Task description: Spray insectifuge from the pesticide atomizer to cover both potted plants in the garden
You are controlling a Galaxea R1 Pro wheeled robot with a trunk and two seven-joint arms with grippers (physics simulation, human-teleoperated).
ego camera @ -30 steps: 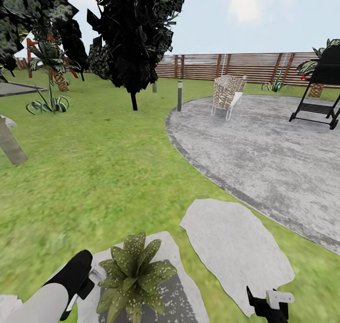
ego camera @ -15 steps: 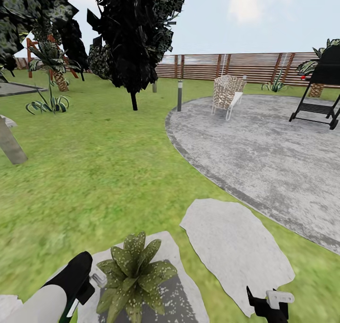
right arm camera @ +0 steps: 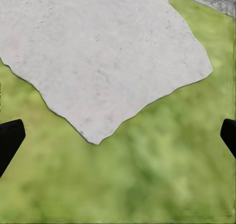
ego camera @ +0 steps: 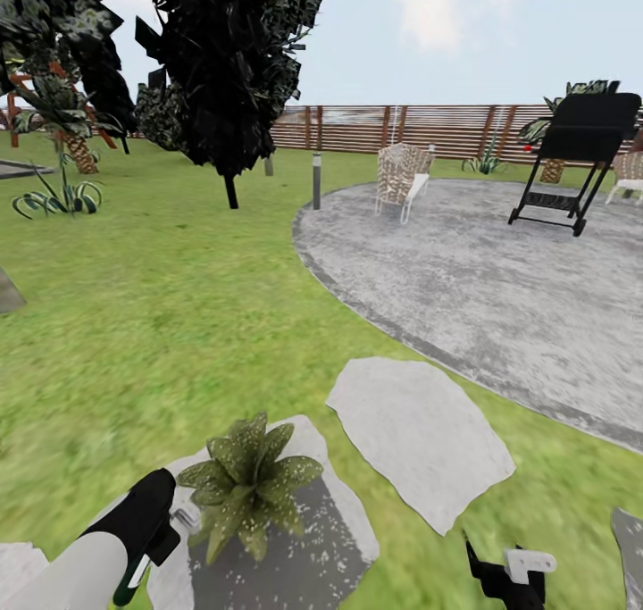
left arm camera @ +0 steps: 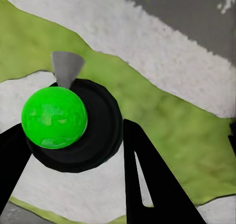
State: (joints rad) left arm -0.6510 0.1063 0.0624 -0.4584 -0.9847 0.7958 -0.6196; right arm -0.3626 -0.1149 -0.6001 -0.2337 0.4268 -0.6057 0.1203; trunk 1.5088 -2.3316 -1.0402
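One potted plant (ego camera: pixel 246 478), a low rosette of pointed green leaves dotted with whitish insectifuge specks (ego camera: pixel 234 496), stands on a grey stepping stone (ego camera: pixel 313 538) of the garden lawn. Specks also lie on the stone around it. My left gripper (ego camera: pixel 152 525) is just left of the plant, shut on the pesticide atomizer (ego camera: pixel 185 521), whose pale tip points at the leaves. In the left wrist view the atomizer (left arm camera: pixel 54 117) shows a bright green top on a dark round body between my black fingers (left arm camera: pixel 147 175). My right gripper (ego camera: pixel 505 574) hangs open over grass (right arm camera: pixel 118 135).
A second pale stepping stone (ego camera: pixel 415 436) lies right of the plant. Beyond it spreads a round grey paved patio (ego camera: pixel 500 279) with a wicker chair (ego camera: pixel 399 174) and a black grill (ego camera: pixel 576 146). A dark tree (ego camera: pixel 228 65), a lamp post (ego camera: pixel 316 179) and the slatted fence (ego camera: pixel 420 129) stand farther off.
The whole head view has shifted: the camera turned right, so plant, stones and patio sit further left and higher. Both arms hold the same place in the picture.
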